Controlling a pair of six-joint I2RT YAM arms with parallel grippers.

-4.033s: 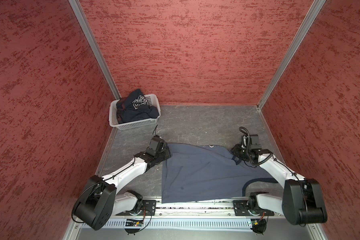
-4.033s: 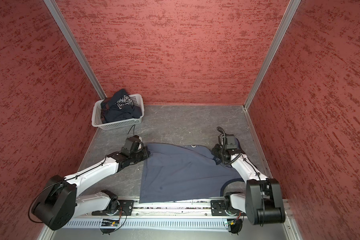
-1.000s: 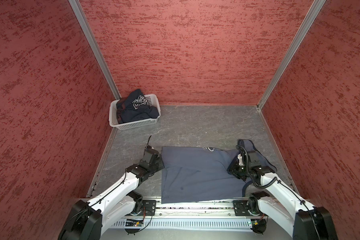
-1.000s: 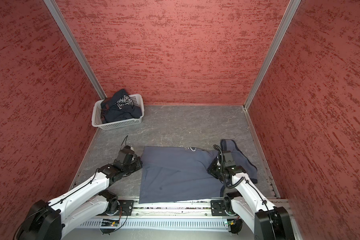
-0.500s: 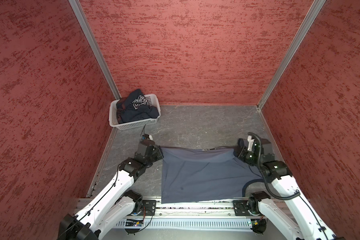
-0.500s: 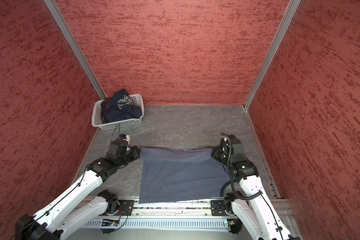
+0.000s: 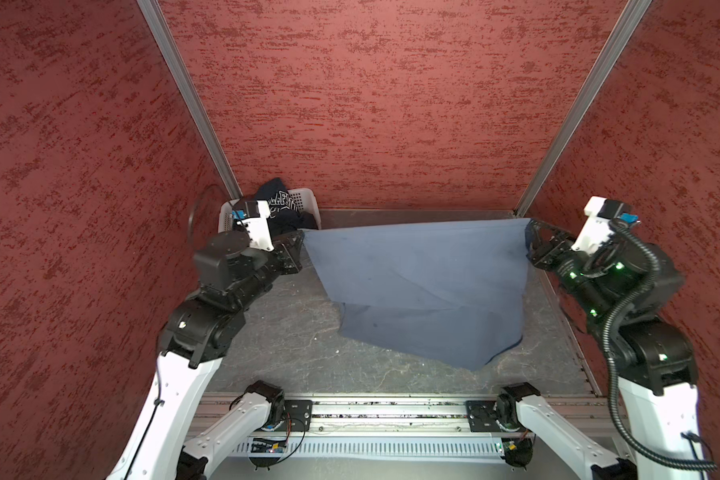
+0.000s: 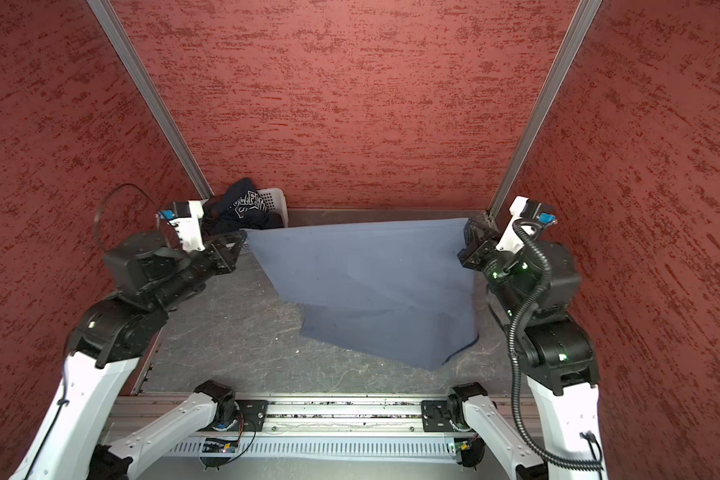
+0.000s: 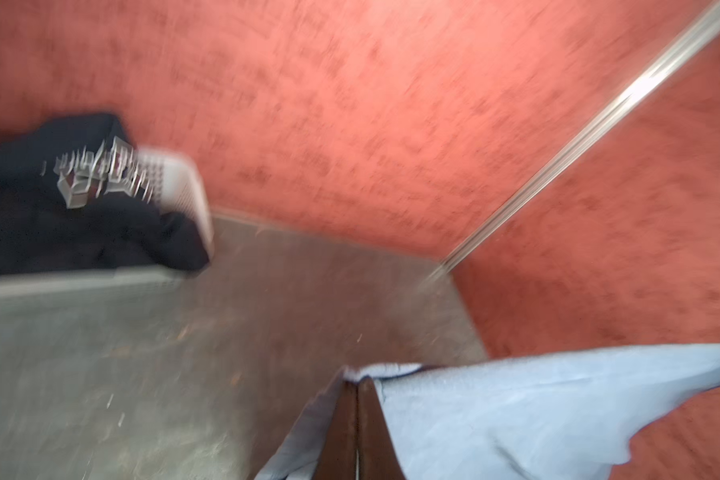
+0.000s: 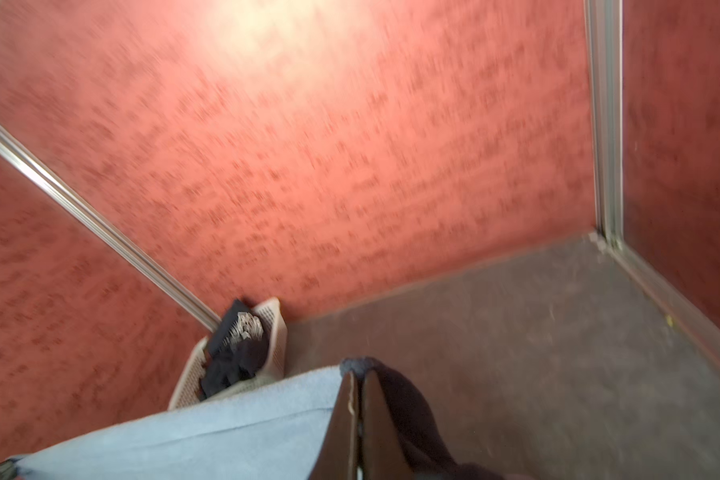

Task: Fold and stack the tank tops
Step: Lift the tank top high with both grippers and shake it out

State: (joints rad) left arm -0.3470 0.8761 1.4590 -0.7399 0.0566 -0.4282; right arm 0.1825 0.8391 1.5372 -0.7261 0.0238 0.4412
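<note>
The left gripper (image 7: 299,246) is clamped fully closed on one upper corner of the slate grey-blue tank top (image 7: 420,282). In the left wrist view, cloth is pinched between the two meeting fingers (image 9: 341,419). The right gripper (image 7: 531,240) is clamped fully closed on the opposite upper corner, and the right wrist view confirms this.

In both top views the garment hangs between the two raised grippers with its upper edge pulled nearly straight. The lower part drapes with a diagonal crease, and its lowest corner appears to reach the grey tabletop (image 7: 283,332).

The dark navy tank top (image 7: 281,208) lies crumpled in the white perforated basket (image 7: 305,195) in the far left corner, with its white-outlined lettering facing up. Both wrist views are motion-blurred.
</note>
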